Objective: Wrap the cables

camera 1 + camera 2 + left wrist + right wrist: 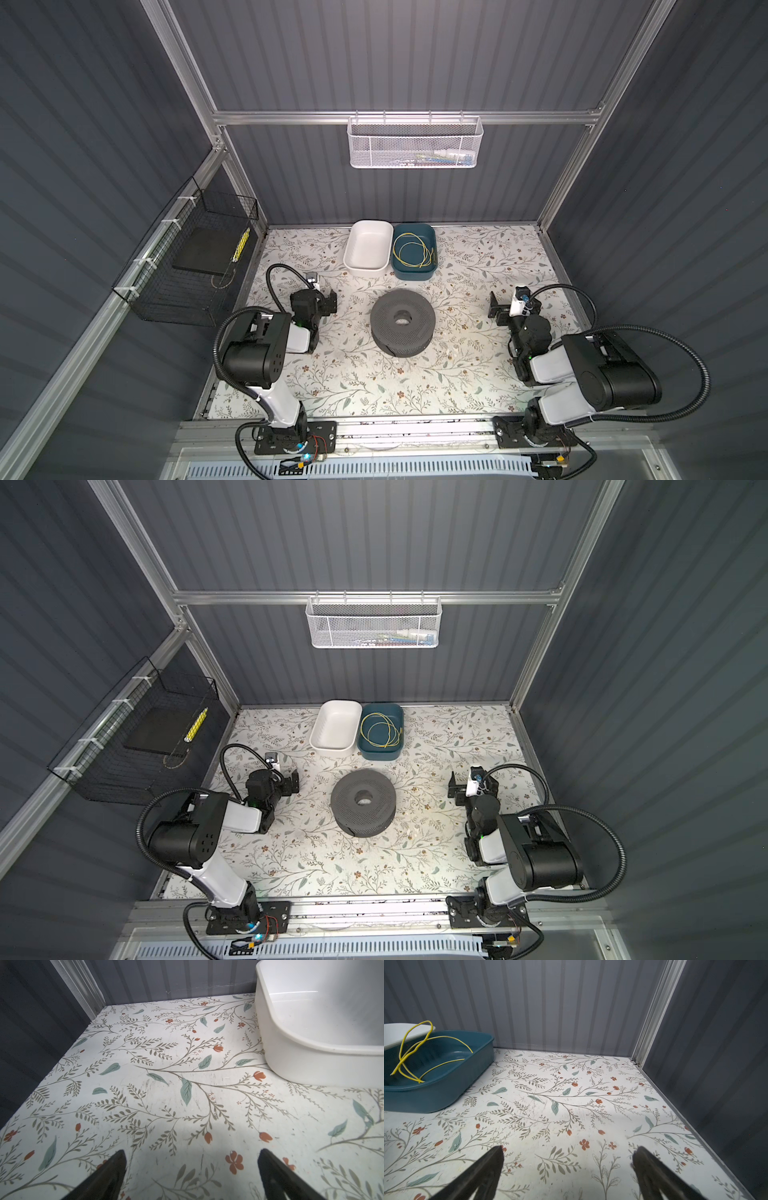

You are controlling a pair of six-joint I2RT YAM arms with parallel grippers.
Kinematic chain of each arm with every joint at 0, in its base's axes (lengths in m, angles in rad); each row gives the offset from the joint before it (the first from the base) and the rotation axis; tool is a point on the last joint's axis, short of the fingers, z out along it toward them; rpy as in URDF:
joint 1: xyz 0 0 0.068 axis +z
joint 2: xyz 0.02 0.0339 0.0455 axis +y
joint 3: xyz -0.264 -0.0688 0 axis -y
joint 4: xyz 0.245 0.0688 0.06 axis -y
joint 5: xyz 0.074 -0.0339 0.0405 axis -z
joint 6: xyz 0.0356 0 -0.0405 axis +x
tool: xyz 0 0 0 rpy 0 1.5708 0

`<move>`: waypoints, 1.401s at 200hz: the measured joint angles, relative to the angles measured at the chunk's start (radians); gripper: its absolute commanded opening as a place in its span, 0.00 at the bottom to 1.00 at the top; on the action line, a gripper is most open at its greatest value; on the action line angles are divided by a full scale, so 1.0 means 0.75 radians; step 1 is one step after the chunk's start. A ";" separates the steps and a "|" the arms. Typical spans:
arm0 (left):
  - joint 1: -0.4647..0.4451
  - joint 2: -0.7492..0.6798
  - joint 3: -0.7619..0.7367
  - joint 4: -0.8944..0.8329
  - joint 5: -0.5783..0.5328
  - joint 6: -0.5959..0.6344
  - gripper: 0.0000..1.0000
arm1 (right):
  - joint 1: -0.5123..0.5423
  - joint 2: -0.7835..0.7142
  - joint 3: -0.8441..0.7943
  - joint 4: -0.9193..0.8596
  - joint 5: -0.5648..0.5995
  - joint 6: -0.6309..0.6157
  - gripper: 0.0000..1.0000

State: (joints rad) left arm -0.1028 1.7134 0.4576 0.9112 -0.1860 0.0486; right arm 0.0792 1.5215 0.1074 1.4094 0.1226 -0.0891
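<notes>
A dark grey spool [382, 320] [347, 798] lies flat in the middle of the floral table. A black strip shows low in its side groove; I cannot tell whether this is the cables. No loose black cord shows anywhere. My left gripper [330, 301] [295, 782] [192, 1153] hovers left of the spool, open and empty, with only the tabletop between its fingers. To the right of the spool is my right gripper [494, 307] [453, 787] [569, 1150], also open and empty. Neither touches the spool.
Behind the spool stand an empty white bin [368, 247] [311, 1022] and a teal bin [415, 272] [446, 1093] holding a thin yellow wire coil [446, 1036]. A white mesh basket [415, 145] hangs on the back wall. A black wire basket [187, 266] hangs at the left.
</notes>
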 measured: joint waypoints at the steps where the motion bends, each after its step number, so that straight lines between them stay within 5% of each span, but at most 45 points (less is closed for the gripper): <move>1: 0.000 0.000 0.000 0.000 0.000 0.000 1.00 | 0.000 0.000 0.001 -0.001 0.004 0.001 0.99; 59: 0.000 0.000 0.000 0.000 0.000 0.000 0.99 | -0.036 -0.045 0.151 -0.228 0.091 0.072 0.99; 128: 0.000 0.000 0.000 0.000 0.000 0.000 0.99 | -0.155 -0.075 0.272 -0.535 -0.048 0.165 0.99; 280: 0.037 0.000 0.005 -0.029 0.062 -0.010 0.99 | -0.187 -0.075 0.279 -0.605 -0.142 0.190 0.99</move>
State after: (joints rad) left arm -0.0750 1.7134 0.4614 0.8894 -0.1398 0.0414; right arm -0.0612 1.4651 0.3164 0.9558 0.0158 0.0532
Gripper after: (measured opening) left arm 0.994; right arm 0.990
